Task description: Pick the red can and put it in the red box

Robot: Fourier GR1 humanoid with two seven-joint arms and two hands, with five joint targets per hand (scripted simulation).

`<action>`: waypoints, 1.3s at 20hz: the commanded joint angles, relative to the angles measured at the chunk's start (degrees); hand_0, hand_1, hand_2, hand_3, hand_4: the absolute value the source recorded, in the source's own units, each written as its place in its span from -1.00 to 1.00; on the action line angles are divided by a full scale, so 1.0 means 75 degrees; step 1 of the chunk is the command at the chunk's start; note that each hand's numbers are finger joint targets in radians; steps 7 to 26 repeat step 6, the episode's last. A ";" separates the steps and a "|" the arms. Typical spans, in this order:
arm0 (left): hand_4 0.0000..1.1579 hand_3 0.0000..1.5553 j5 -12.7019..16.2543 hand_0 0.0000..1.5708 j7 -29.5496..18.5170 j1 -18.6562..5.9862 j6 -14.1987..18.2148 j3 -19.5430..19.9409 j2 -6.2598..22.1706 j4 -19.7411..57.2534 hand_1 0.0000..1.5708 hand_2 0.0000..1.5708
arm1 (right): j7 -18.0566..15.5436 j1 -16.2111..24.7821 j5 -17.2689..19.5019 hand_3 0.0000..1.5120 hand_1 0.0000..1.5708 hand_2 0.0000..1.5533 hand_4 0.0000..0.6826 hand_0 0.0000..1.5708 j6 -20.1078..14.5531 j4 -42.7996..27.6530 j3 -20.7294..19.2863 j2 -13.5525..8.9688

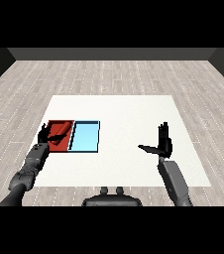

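Note:
The red can (59,136) lies tilted on its side inside the red tray (62,122), at the table's left. My left hand (45,134) hovers at the tray's left edge, right beside the can. Its fingers are spread and point away from me, not curled round the can. My right hand (164,143) is held up over the white table (124,109) at the right, far from both trays. It is open, with straight fingers pointing up and the thumb stretched out to the left.
The light blue tray (85,137) lies directly to the right of the red tray, sharing a wall with it. Bare white table stretches between the trays and my right hand. Grey wooden floor surrounds the table.

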 commanded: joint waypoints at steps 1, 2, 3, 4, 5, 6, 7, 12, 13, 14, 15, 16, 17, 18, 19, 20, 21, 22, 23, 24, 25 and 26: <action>-1.00 -1.00 0.0525 0.73 -0.1144 -0.0041 -0.0885 0.0500 0.0102 -0.0805 0.73 0.59 | -0.0398 0.0227 -0.0081 -1.00 -1.00 -1.00 -1.00 -1.00 0.0477 0.0072 0.0003 -0.0035; -1.00 -1.00 0.0659 -0.15 -0.1674 0.0179 -0.1115 0.0604 -0.0049 -0.1035 -0.15 -0.52 | -0.0226 0.0225 -0.0028 -1.00 -1.00 -1.00 -1.00 -1.00 0.0305 -0.0229 0.0052 -0.0023; -1.00 -1.00 0.0788 -0.72 -0.1809 0.0344 -0.1219 0.0667 -0.0225 -0.1295 -0.72 -1.00 | -0.0331 0.0307 -0.0070 -1.00 -1.00 -1.00 -1.00 -1.00 0.0494 -0.0226 0.0083 -0.0025; -1.00 -1.00 0.0641 0.41 -0.1934 0.0513 -0.1245 0.0452 -0.0402 -0.1562 0.41 0.49 | 0.0022 0.0337 -0.0063 -1.00 -1.00 -1.00 -1.00 -1.00 0.0484 -0.0520 0.0145 -0.0157; -1.00 -1.00 0.0934 -1.00 -0.2411 0.0627 -0.1865 0.0672 -0.0381 -0.1837 -1.00 -1.00 | -0.0123 0.0216 -0.0061 -1.00 -1.00 -1.00 -1.00 -1.00 0.0700 -0.0222 0.0116 -0.0256; -1.00 -1.00 0.0919 -1.00 -0.2311 0.0570 -0.1712 0.0595 -0.0575 -0.2100 -1.00 -1.00 | -0.0172 0.0189 -0.0013 -1.00 -1.00 -1.00 -1.00 -1.00 0.0639 -0.0316 0.0138 -0.0178; -1.00 -1.00 0.0919 -1.00 -0.2311 0.0570 -0.1712 0.0595 -0.0575 -0.2100 -1.00 -1.00 | -0.0172 0.0189 -0.0013 -1.00 -1.00 -1.00 -1.00 -1.00 0.0639 -0.0316 0.0138 -0.0178; -1.00 -1.00 0.0919 -1.00 -0.2311 0.0570 -0.1712 0.0595 -0.0575 -0.2100 -1.00 -1.00 | -0.0172 0.0189 -0.0013 -1.00 -1.00 -1.00 -1.00 -1.00 0.0639 -0.0316 0.0138 -0.0178; -1.00 -1.00 0.0919 -1.00 -0.2311 0.0570 -0.1712 0.0595 -0.0575 -0.2100 -1.00 -1.00 | -0.0172 0.0189 -0.0013 -1.00 -1.00 -1.00 -1.00 -1.00 0.0639 -0.0316 0.0138 -0.0178; -1.00 -1.00 0.0919 -1.00 -0.2311 0.0570 -0.1712 0.0595 -0.0575 -0.2100 -1.00 -1.00 | -0.0172 0.0189 -0.0013 -1.00 -1.00 -1.00 -1.00 -1.00 0.0639 -0.0316 0.0138 -0.0178; -1.00 -1.00 0.0919 -1.00 -0.2311 0.0570 -0.1712 0.0595 -0.0575 -0.2100 -1.00 -1.00 | -0.0172 0.0189 -0.0013 -1.00 -1.00 -1.00 -1.00 -1.00 0.0639 -0.0316 0.0138 -0.0178; -1.00 -1.00 0.0919 -1.00 -0.2311 0.0570 -0.1712 0.0595 -0.0575 -0.2100 -1.00 -1.00 | -0.0172 0.0189 -0.0013 -1.00 -1.00 -1.00 -1.00 -1.00 0.0639 -0.0316 0.0138 -0.0178; -1.00 -1.00 0.0919 -1.00 -0.2311 0.0570 -0.1712 0.0595 -0.0575 -0.2100 -1.00 -1.00 | -0.0172 0.0189 -0.0013 -1.00 -1.00 -1.00 -1.00 -1.00 0.0639 -0.0316 0.0138 -0.0178; -1.00 -1.00 0.0919 -1.00 -0.2311 0.0570 -0.1712 0.0595 -0.0575 -0.2100 -1.00 -1.00 | -0.0172 0.0189 -0.0013 -1.00 -1.00 -1.00 -1.00 -1.00 0.0639 -0.0316 0.0138 -0.0178; -1.00 -1.00 0.0919 -1.00 -0.2311 0.0570 -0.1712 0.0595 -0.0575 -0.2100 -1.00 -1.00 | -0.0172 0.0189 -0.0013 -1.00 -1.00 -1.00 -1.00 -1.00 0.0639 -0.0316 0.0138 -0.0178; -1.00 -1.00 0.0919 -1.00 -0.2311 0.0570 -0.1712 0.0595 -0.0575 -0.2100 -1.00 -1.00 | -0.0172 0.0189 -0.0013 -1.00 -1.00 -1.00 -1.00 -1.00 0.0639 -0.0316 0.0138 -0.0178; -1.00 -1.00 0.0919 -1.00 -0.2311 0.0570 -0.1712 0.0595 -0.0575 -0.2100 -1.00 -1.00 | -0.0172 0.0189 -0.0013 -1.00 -1.00 -1.00 -1.00 -1.00 0.0639 -0.0316 0.0138 -0.0178; -1.00 -1.00 0.0919 -1.00 -0.2311 0.0570 -0.1712 0.0595 -0.0575 -0.2100 -1.00 -1.00 | -0.0172 0.0189 -0.0013 -1.00 -1.00 -1.00 -1.00 -1.00 0.0639 -0.0316 0.0138 -0.0178; -1.00 -1.00 0.0919 -1.00 -0.2311 0.0570 -0.1712 0.0595 -0.0575 -0.2100 -1.00 -1.00 | -0.0172 0.0189 -0.0013 -1.00 -1.00 -1.00 -1.00 -1.00 0.0639 -0.0316 0.0138 -0.0178; -1.00 -1.00 0.0919 -1.00 -0.2311 0.0570 -0.1712 0.0595 -0.0575 -0.2100 -1.00 -1.00 | -0.0172 0.0189 -0.0013 -1.00 -1.00 -1.00 -1.00 -1.00 0.0639 -0.0316 0.0138 -0.0178; -1.00 -1.00 0.0919 -1.00 -0.2311 0.0570 -0.1712 0.0595 -0.0575 -0.2100 -1.00 -1.00 | -0.0172 0.0189 -0.0013 -1.00 -1.00 -1.00 -1.00 -1.00 0.0639 -0.0316 0.0138 -0.0178; -1.00 -1.00 0.0919 -1.00 -0.2311 0.0570 -0.1712 0.0595 -0.0575 -0.2100 -1.00 -1.00 | -0.0172 0.0189 -0.0013 -1.00 -1.00 -1.00 -1.00 -1.00 0.0639 -0.0316 0.0138 -0.0178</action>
